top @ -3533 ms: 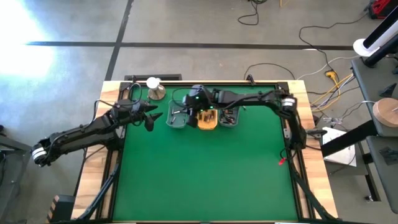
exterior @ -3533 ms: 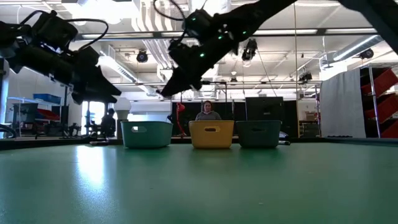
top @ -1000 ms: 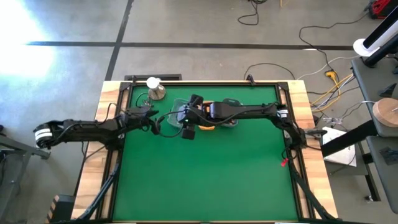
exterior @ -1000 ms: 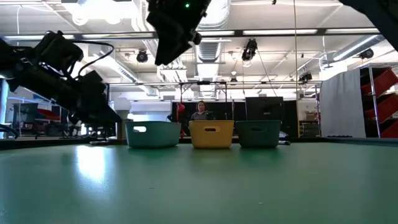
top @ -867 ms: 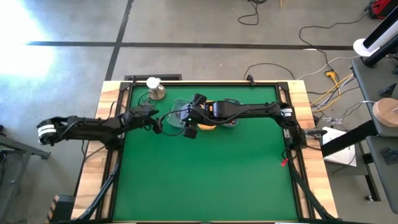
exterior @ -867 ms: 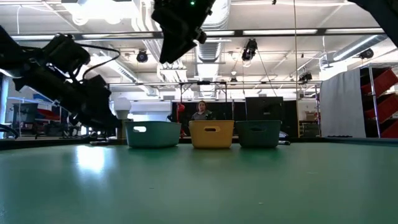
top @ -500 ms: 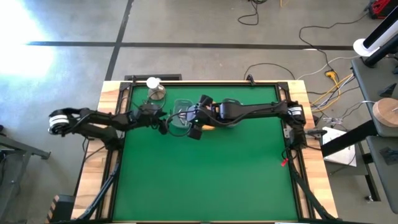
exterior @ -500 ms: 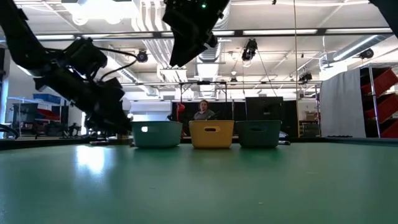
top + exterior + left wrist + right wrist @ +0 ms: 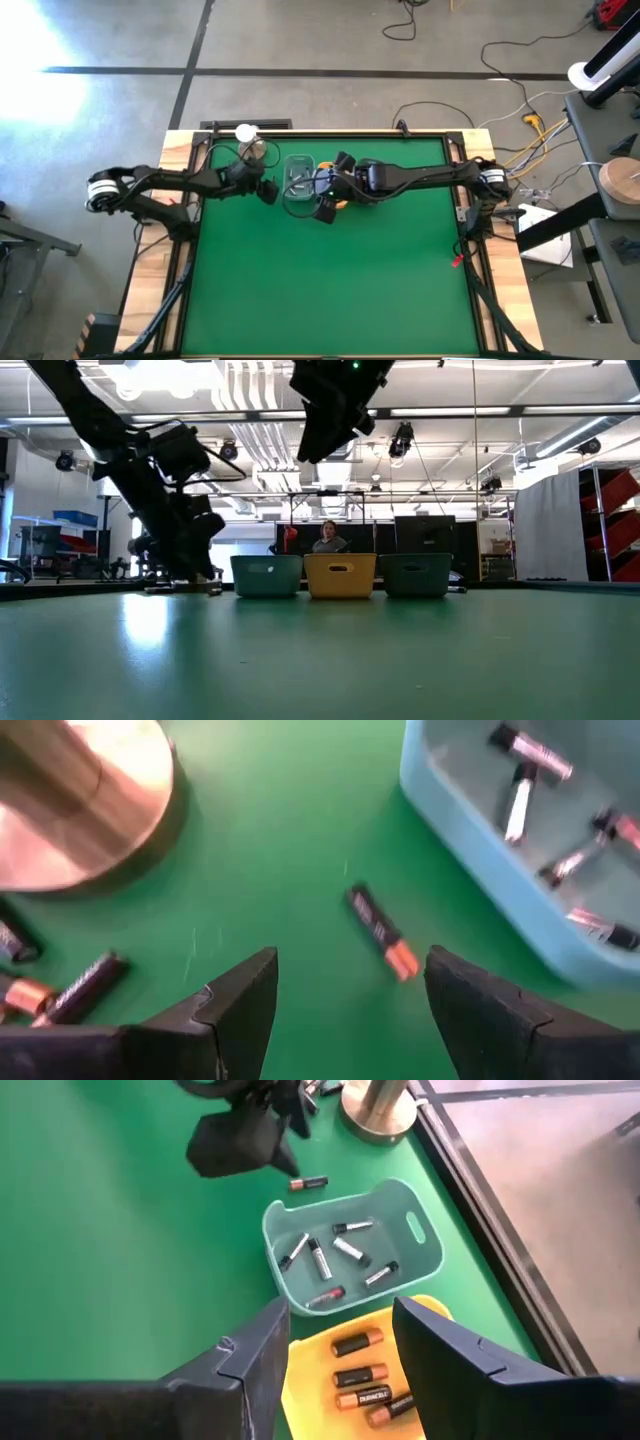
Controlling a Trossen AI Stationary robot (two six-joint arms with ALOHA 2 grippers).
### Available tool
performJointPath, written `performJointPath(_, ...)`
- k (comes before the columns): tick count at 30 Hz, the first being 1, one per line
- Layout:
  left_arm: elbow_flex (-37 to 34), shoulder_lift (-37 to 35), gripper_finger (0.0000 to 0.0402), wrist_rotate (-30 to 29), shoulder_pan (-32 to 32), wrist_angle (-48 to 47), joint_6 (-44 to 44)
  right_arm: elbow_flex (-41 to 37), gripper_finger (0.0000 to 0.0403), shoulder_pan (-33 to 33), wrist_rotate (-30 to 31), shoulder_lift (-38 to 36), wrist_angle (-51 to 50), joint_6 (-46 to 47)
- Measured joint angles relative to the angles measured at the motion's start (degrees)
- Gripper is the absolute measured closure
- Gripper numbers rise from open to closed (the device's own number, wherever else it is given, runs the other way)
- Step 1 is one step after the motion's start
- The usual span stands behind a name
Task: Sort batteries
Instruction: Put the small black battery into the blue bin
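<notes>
The left gripper (image 9: 345,1010), jaws spread wide and empty, hovers low over a loose battery (image 9: 383,932) lying on the green mat straight ahead between its fingers, just beside the teal tray (image 9: 480,830). The right gripper (image 9: 335,1345), partly open and holding nothing visible, hangs high above the teal and yellow tray (image 9: 310,1380). The battery lies askew to the jaws; closing without squaring up could roll it against the tray wall or flick it away.
</notes>
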Motion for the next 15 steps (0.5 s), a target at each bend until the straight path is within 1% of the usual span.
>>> performJointPath(4, 1.4, 0.1, 0.0171, 0.0, -0.1, 0.3, -1.1, -2.4, 0.0225, 0.0, 0.0, -0.2, 1.2, 0.0)
performJointPath(8, 2.4, 0.5, 0.0171, 0.9, -0.1, 0.6, -2.6, -3.2, 0.0226, 0.0, 0.0, -0.2, 1.0, 0.2)
performJointPath(11, 2.2, 0.5, 0.0171, 1.1, -0.1, 0.7, -5.0, -3.2, 0.0230, 0.0, 0.0, -0.2, 1.1, 0.1)
performJointPath(15, 0.2, 0.6, 0.0171, 1.0, -0.4, 2.6, -7.4, -3.2, 0.0232, 0.0, 0.0, -0.2, 1.2, 0.0)
